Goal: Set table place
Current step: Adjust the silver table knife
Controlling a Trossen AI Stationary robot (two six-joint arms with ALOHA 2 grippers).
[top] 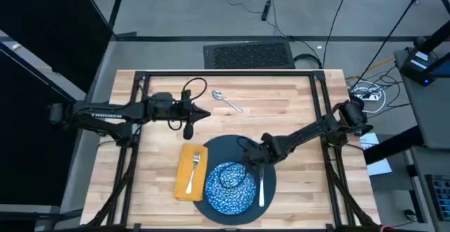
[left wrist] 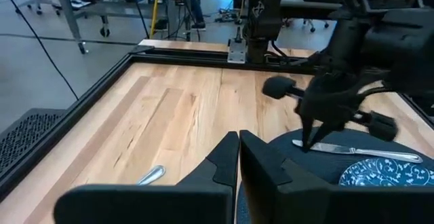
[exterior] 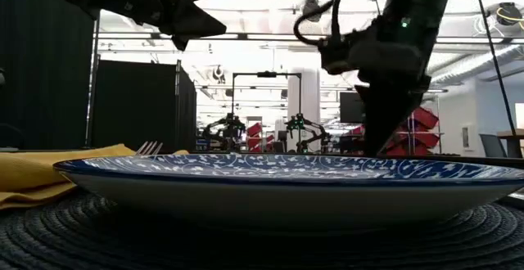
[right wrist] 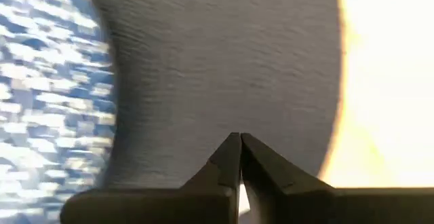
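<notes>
Overhead: right gripper (top: 247, 152), fingers together, empty, over mat (top: 218, 147) behind bowl (top: 229, 187); knife (top: 261, 190) right of bowl, fork (top: 194, 167) on napkin (top: 184, 179), spoon (top: 226, 100) far back. Left gripper (top: 205, 114) closed, hovering above table (top: 295, 105). Low view: bowl blocks cutlery except fork tines.

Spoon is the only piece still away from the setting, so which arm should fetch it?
Left. The left gripper hangs beside the spoon; the right gripper sits over the round mat.

One dark round mat (top: 228, 155) on the table (top: 295, 105), one patterned blue bowl (top: 228, 188), one yellow napkin (top: 184, 183). Cutlery count: one fork (top: 195, 166), one knife (top: 261, 190), one spoon (top: 226, 100). Two arms in play.
</notes>
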